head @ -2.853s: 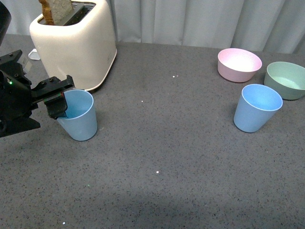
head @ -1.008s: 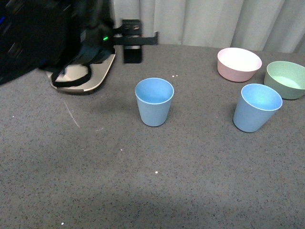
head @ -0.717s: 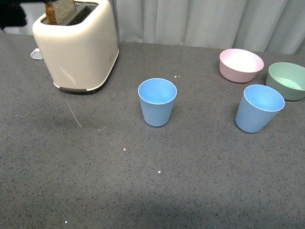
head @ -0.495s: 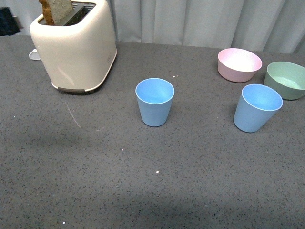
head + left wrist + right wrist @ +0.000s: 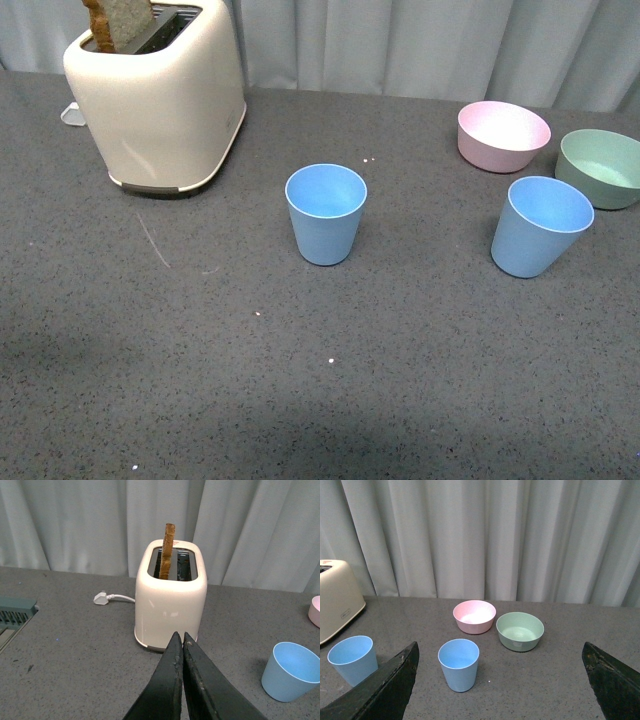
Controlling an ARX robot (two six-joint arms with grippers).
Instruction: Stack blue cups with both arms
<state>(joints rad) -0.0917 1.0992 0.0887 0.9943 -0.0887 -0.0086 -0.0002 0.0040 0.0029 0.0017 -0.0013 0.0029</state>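
Note:
Two light blue cups stand upright and apart on the grey table. One cup (image 5: 326, 213) is in the middle; it also shows in the left wrist view (image 5: 291, 671) and the right wrist view (image 5: 353, 659). The other cup (image 5: 540, 226) stands at the right, in front of the bowls, and shows in the right wrist view (image 5: 459, 664). Neither arm shows in the front view. My left gripper (image 5: 180, 636) is shut and empty, raised well back from the toaster. My right gripper (image 5: 500, 652) is wide open and empty, back from the right cup.
A cream toaster (image 5: 158, 95) with a slice of bread stands at the back left, its white plug (image 5: 101, 598) behind it. A pink bowl (image 5: 503, 135) and a green bowl (image 5: 603, 167) sit at the back right. A grey curtain hangs behind the table.
The left cup has been carried from beside the toaster to the table's middle and let go. The left arm has pulled back out of the front view. The right cup has not moved.

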